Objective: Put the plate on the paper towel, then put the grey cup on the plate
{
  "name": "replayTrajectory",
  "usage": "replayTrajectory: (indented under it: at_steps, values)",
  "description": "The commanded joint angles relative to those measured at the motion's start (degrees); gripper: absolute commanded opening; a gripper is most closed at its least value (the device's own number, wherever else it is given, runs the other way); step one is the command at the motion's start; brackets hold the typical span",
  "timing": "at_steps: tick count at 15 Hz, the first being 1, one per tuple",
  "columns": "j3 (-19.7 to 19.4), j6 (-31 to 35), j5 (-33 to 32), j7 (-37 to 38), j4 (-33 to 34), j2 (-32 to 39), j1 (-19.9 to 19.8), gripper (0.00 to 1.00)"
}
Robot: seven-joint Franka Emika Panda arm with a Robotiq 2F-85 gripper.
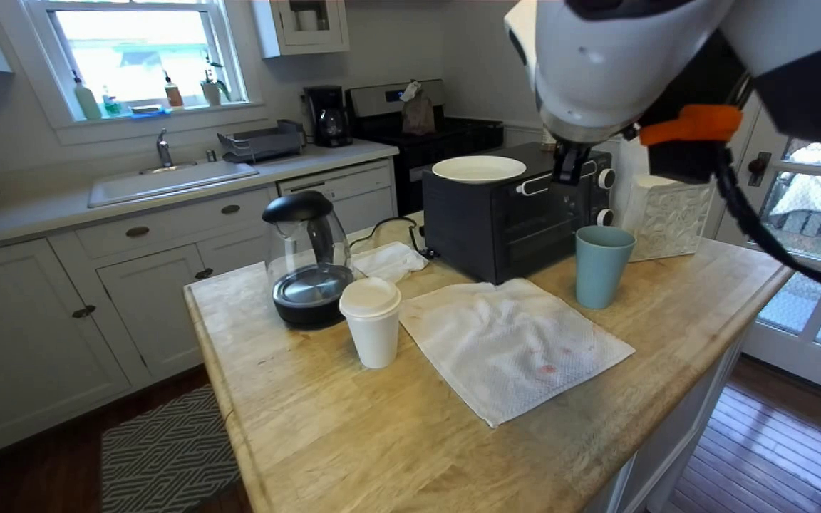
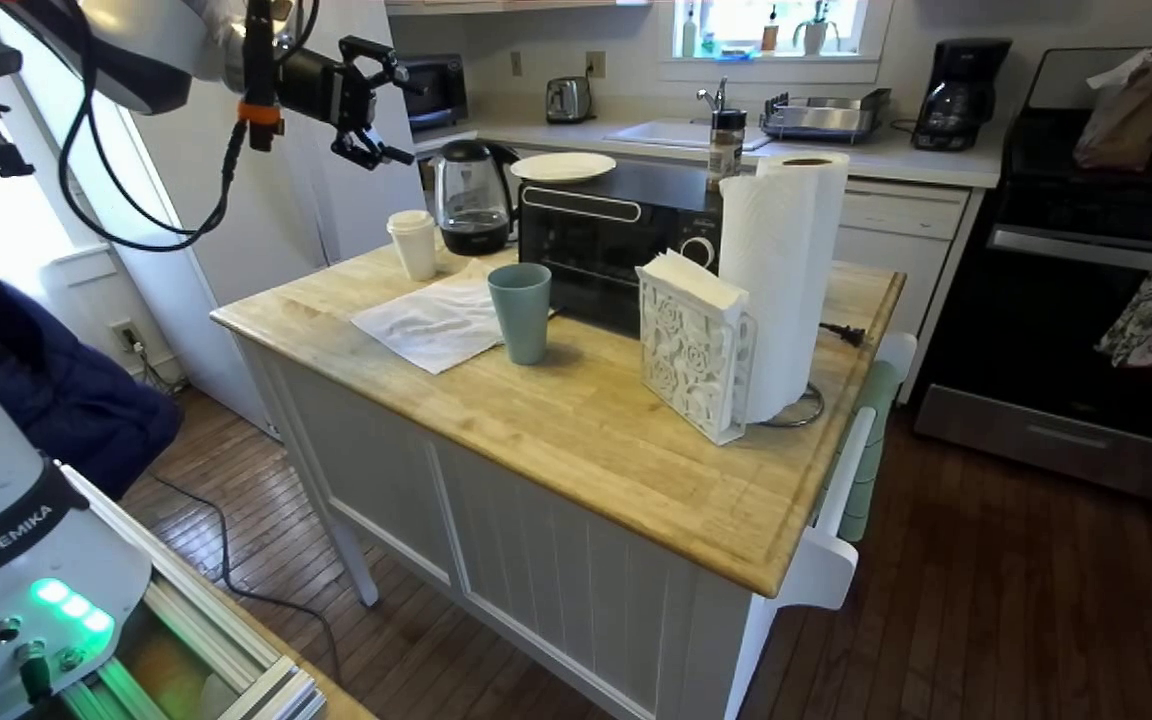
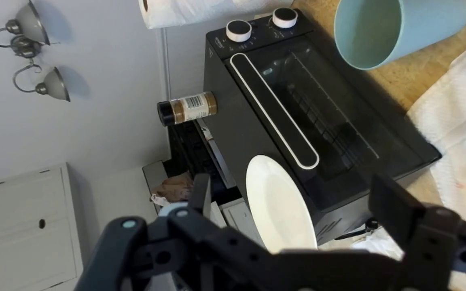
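Observation:
The white plate [image 1: 479, 169] lies flat on top of the black toaster oven [image 1: 457, 221], over its edge near the kettle. The plate also shows in an exterior view [image 2: 563, 167] and the wrist view [image 3: 275, 202]. The white paper towel [image 1: 517, 349] lies spread and wrinkled on the wooden table. The grey-green cup [image 1: 601, 269] stands upright and apart beside the towel, in front of the oven; it also shows in the wrist view [image 3: 427, 32]. My gripper [image 2: 391, 115] is open and empty in the air, away from the plate. In the wrist view the plate shows beyond the spread fingers [image 3: 295, 198].
A glass kettle [image 1: 311, 267] and a lidded white paper cup [image 1: 373, 328] stand beside the towel. A spice jar [image 2: 726, 145] stands on the oven. A napkin holder [image 2: 691, 345] and a paper towel roll [image 2: 786, 280] stand at the oven's knob end.

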Motion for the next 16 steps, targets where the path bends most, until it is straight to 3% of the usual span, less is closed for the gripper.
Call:
replayTrajectory:
  at_steps: [1,7,16]
  values:
    - [-4.4,-4.0,-5.0,3.4,8.5,10.1,3.9,1.0]
    - [-8.8,-3.7,-10.0,1.3,19.8,21.3,6.9,1.0]
    - [-12.0,-4.2,-12.3,-3.4,33.0,33.3,9.8,1.0]
